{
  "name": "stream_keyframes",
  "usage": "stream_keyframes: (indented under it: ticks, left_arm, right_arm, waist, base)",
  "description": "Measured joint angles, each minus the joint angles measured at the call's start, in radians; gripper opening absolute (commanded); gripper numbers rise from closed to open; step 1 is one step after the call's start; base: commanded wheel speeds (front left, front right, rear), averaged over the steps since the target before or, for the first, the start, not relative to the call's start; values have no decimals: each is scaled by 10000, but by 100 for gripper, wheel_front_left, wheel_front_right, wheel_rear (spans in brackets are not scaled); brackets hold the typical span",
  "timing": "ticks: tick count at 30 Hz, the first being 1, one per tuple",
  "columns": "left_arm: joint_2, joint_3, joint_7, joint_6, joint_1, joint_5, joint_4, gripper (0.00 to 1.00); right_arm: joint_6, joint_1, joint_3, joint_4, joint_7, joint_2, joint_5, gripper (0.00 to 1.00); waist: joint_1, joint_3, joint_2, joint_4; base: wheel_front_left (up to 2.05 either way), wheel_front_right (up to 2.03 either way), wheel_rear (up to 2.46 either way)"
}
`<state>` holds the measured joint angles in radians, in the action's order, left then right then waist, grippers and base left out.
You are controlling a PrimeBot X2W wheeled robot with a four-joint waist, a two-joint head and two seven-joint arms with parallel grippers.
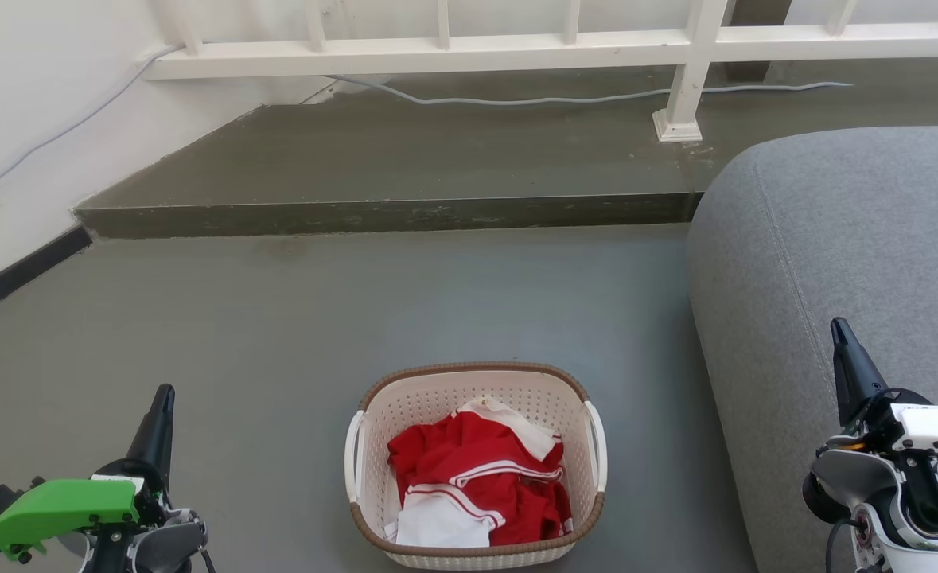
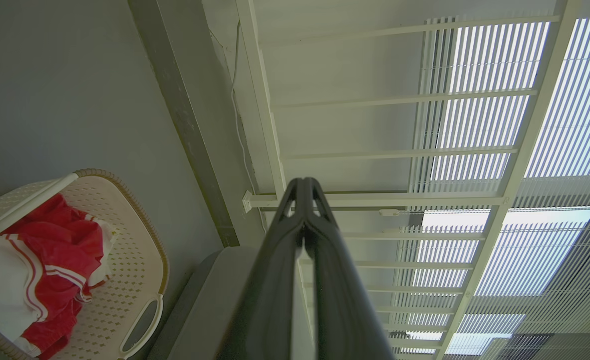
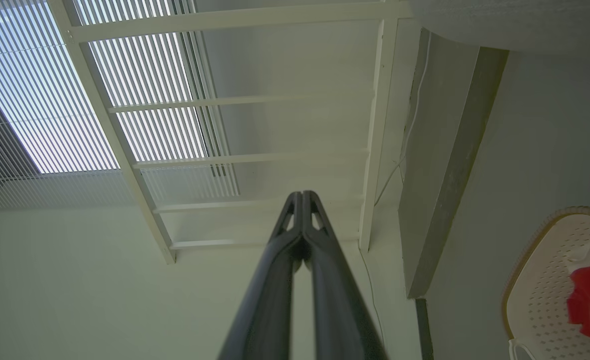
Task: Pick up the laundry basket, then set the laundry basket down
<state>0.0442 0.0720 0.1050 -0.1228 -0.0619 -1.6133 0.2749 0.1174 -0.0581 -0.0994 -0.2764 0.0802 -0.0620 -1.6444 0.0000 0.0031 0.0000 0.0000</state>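
The laundry basket (image 1: pixel 476 394) stands on the grey floor at the bottom centre of the head view, cream-white and perforated, with a brown rim and a white handle on each side. Red and white clothes (image 1: pixel 476 473) lie inside it. The basket also appears at the lower left of the left wrist view (image 2: pixel 129 280) and the lower right of the right wrist view (image 3: pixel 540 285). My left gripper (image 1: pixel 165 395) hangs at the lower left, well clear of the basket, fingers together and empty (image 2: pixel 303 184). My right gripper (image 1: pixel 838 328) hovers at the lower right in front of the sofa, likewise shut on nothing (image 3: pixel 302 196).
A grey sofa (image 1: pixel 850 263) fills the right side, close to the basket's right handle. A raised concrete step (image 1: pixel 389 211) crosses the floor ahead, with a white railing (image 1: pixel 516 48) and a cable (image 1: pixel 516 100) on it. A white wall (image 1: pixel 23 119) runs along the left.
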Motion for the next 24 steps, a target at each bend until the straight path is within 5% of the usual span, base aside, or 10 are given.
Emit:
stream_keyframes:
  ticks: [7, 8, 24]
  left_arm:
    - [-2, 0, 0, 0, 0, 0, 0, 0]
    - [-4, -8, -2, 4, 12, 0, 33, 100]
    - [-196, -144, -92, 13, 362, 65, 192, 100]
  right_arm:
    - [0, 0, -4, 0, 2, 0, 0, 0]
    - [-12, 14, -2, -31, 0, 8, -4, 100]
    - [-46, 441, 477, -184, -278, 228, 4, 100]
  waist:
    - [0, 0, 0, 0]
    - [0, 0, 0, 0]
    - [0, 16, 0, 0]
  base:
    - [0, 0, 0]
    - [0, 0, 0]
    - [0, 0, 0]
